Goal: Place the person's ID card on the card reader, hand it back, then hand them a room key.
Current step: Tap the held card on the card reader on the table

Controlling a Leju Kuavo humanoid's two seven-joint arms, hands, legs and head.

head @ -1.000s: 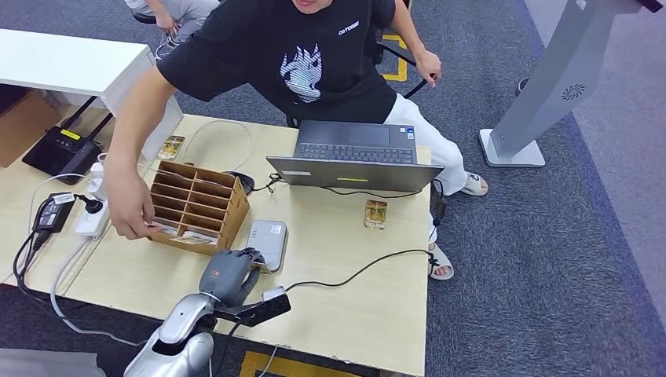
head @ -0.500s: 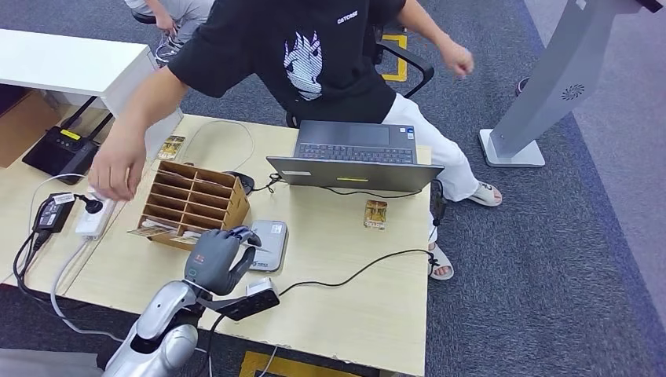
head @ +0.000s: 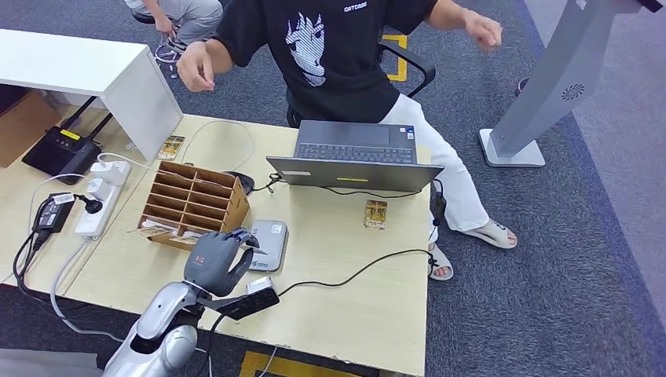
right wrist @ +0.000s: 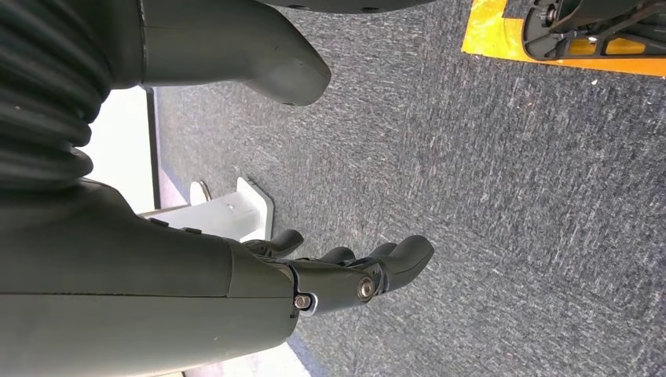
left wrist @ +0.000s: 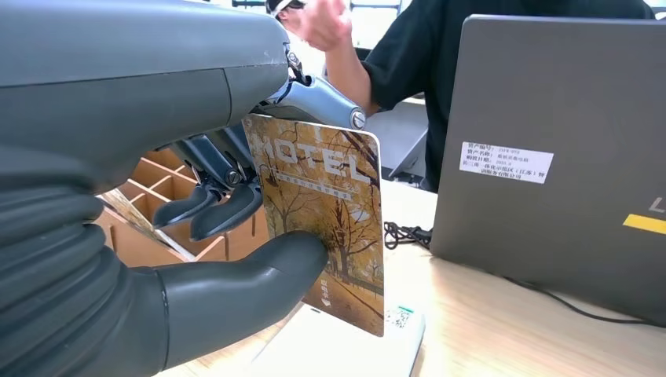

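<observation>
Grey fingers of the left hand curl at lower left of the head view, beside the white card reader and cardboard organizer; open tabletop lies rightward. Left wrist view — thumb and fingers pinch the hotel key card upright over the reader, laptop right. Right wrist view — right hand open, holding nothing, over carpet.

A grey laptop stands open at the table's far edge. Left of it sits a cardboard organizer. A power strip and router lie further left.
</observation>
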